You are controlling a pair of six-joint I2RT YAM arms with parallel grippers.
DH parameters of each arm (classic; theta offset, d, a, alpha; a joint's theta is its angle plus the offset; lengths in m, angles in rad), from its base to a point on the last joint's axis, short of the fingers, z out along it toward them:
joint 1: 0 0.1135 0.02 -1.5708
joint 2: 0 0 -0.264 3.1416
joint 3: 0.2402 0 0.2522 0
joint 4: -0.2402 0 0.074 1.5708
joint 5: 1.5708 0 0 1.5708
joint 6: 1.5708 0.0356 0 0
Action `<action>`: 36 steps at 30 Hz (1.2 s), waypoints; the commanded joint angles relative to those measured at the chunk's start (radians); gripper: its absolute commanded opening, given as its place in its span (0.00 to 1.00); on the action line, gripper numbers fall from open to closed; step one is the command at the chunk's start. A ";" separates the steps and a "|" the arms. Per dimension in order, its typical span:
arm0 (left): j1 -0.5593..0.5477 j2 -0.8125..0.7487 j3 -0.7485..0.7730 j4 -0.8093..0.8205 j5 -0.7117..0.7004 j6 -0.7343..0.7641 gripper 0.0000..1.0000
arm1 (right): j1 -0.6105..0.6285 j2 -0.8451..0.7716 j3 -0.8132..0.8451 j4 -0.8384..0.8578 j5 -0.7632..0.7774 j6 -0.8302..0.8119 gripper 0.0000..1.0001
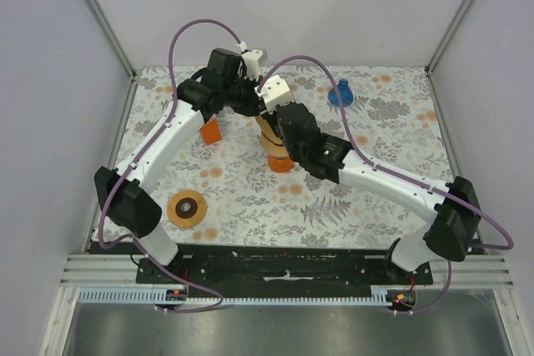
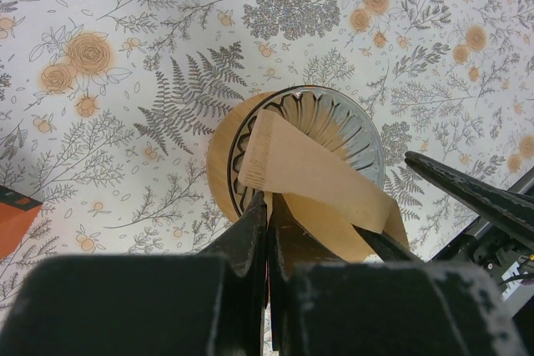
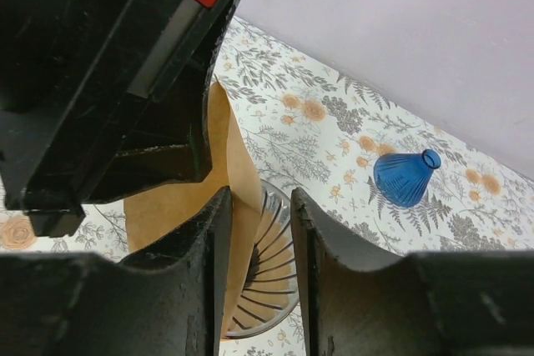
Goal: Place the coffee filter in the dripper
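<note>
Coffee filter [image 2: 309,177] should, by my judgement, be spread open and centred over the mouth of the glass dripper [image 2: 342,122] before it is lowered and let go, since it hangs folded flat and tilted just over the rim. The left fingers [image 2: 246,239] are shut tight on its near edge. The right fingers [image 3: 200,264] stand slightly apart with the paper's edge between them, not visibly clamped.

This is a robotics lab test cell. Plain pale wall panels [image 1: 284,6] box in a floral-covered desk [image 1: 250,198] between aluminium frame posts [image 1: 98,14]. Two white-and-black robot arms [image 1: 158,152] stand at the near edge by extruded aluminium rails [image 1: 92,271], and purple cables [image 1: 178,39] loop above them.
</note>
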 commanded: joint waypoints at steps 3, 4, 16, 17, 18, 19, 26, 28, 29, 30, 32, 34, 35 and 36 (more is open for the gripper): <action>-0.002 -0.054 0.007 0.011 -0.007 -0.013 0.02 | -0.002 -0.020 -0.004 0.025 0.082 -0.013 0.40; -0.002 -0.055 0.007 0.011 -0.009 -0.012 0.02 | -0.005 -0.031 -0.005 0.022 0.087 -0.013 0.40; -0.002 -0.066 0.007 0.017 -0.012 -0.009 0.02 | -0.079 -0.033 0.073 -0.179 0.007 0.047 0.32; -0.002 -0.068 0.007 0.016 -0.015 -0.009 0.02 | -0.079 -0.036 0.073 -0.178 0.004 0.050 0.32; -0.004 -0.068 0.004 0.014 -0.013 -0.009 0.02 | -0.077 -0.039 0.073 -0.178 0.000 0.050 0.32; -0.004 -0.068 0.004 0.016 -0.015 -0.007 0.02 | -0.077 -0.042 0.075 -0.178 -0.010 0.048 0.32; -0.002 -0.065 0.004 0.017 -0.010 -0.010 0.02 | -0.079 -0.050 0.078 -0.178 -0.178 0.016 0.33; -0.002 -0.066 0.004 0.019 -0.003 -0.012 0.02 | -0.077 -0.039 0.078 -0.172 -0.184 0.011 0.33; -0.002 -0.066 0.003 0.019 -0.001 -0.012 0.02 | -0.077 -0.034 0.081 -0.167 -0.186 0.007 0.33; -0.004 -0.066 0.001 0.019 0.002 -0.012 0.02 | -0.080 -0.019 0.087 -0.167 -0.184 0.004 0.34; -0.002 -0.068 -0.003 0.019 0.008 -0.010 0.02 | -0.085 0.002 0.107 -0.169 -0.188 0.002 0.34; -0.004 -0.071 -0.013 0.017 0.014 -0.006 0.02 | -0.097 0.021 0.130 -0.181 -0.189 0.026 0.31; -0.004 -0.071 -0.016 0.019 0.017 -0.003 0.02 | -0.105 0.027 0.142 -0.195 -0.189 0.043 0.26; -0.007 -0.071 -0.020 0.016 0.016 0.004 0.02 | -0.114 0.035 0.154 -0.213 -0.192 0.063 0.22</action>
